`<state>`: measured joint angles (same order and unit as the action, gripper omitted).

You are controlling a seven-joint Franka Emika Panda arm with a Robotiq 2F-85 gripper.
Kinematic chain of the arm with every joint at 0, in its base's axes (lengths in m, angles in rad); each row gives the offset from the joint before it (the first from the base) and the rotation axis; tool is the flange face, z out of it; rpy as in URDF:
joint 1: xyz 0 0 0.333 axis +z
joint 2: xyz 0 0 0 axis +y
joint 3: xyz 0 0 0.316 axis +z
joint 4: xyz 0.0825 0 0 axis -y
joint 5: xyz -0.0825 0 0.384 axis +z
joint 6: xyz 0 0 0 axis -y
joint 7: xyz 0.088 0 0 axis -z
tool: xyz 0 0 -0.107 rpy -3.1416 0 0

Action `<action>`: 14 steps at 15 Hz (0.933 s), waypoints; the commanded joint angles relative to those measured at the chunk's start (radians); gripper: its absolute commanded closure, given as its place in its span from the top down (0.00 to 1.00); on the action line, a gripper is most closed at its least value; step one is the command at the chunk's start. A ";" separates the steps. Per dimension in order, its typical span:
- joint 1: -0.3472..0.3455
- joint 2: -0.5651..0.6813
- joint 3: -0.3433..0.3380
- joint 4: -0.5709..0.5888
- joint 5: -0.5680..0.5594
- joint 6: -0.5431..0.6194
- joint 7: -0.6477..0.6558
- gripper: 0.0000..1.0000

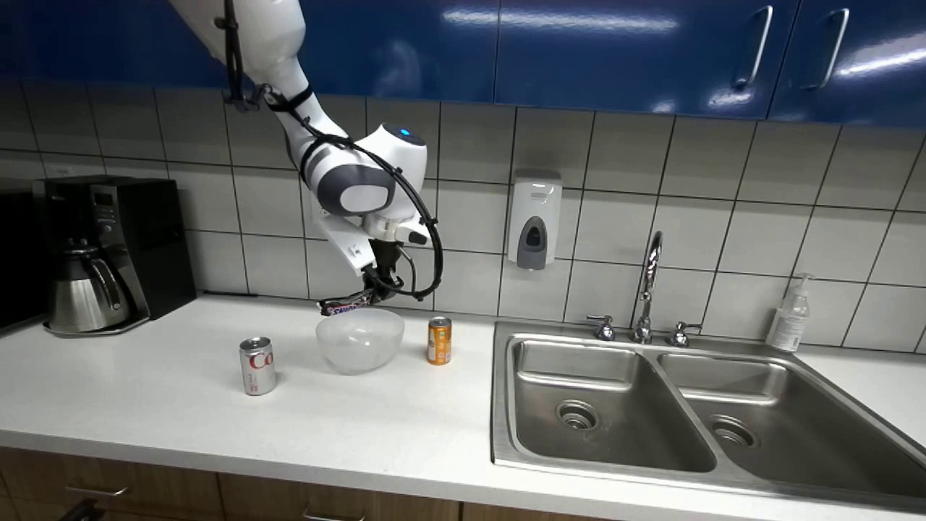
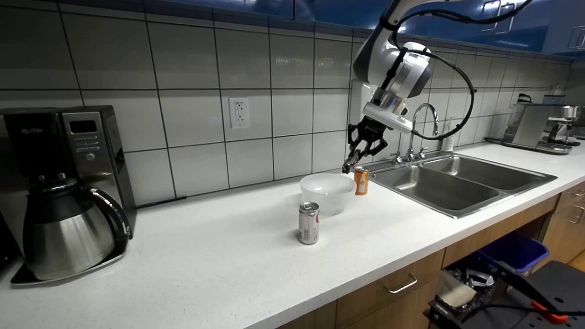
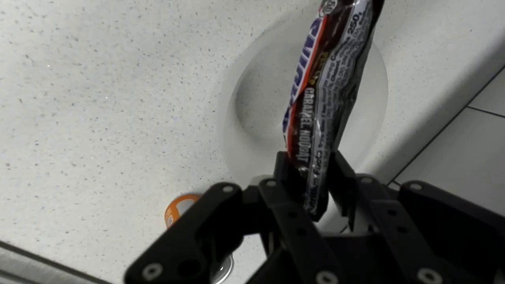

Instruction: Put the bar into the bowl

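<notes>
The bar has a dark brown wrapper with light lettering. It also shows in an exterior view and in the wrist view, where its far end is cut off by the top edge. My gripper is shut on one end of the bar, with a finger on each side. The gripper holds the bar above the counter, near the bowl's back rim. The translucent whitish bowl stands upright on the counter and also shows in an exterior view. In the wrist view the bar partly covers the bowl.
A small orange can stands close beside the bowl. A silver-red can stands on the bowl's other side, nearer the counter's front. The steel sink, a coffee maker and the tiled back wall bound the counter.
</notes>
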<state>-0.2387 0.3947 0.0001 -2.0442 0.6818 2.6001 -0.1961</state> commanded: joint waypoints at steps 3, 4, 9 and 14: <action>-0.026 0.124 0.002 0.150 -0.021 -0.077 -0.010 0.07; -0.030 0.138 0.006 0.164 -0.019 -0.072 -0.016 0.07; -0.040 0.211 0.026 0.236 -0.014 -0.064 -0.032 0.07; -0.040 0.261 0.039 0.283 -0.018 -0.058 -0.034 0.07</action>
<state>-0.2498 0.6213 0.0106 -1.8164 0.6761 2.5671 -0.2137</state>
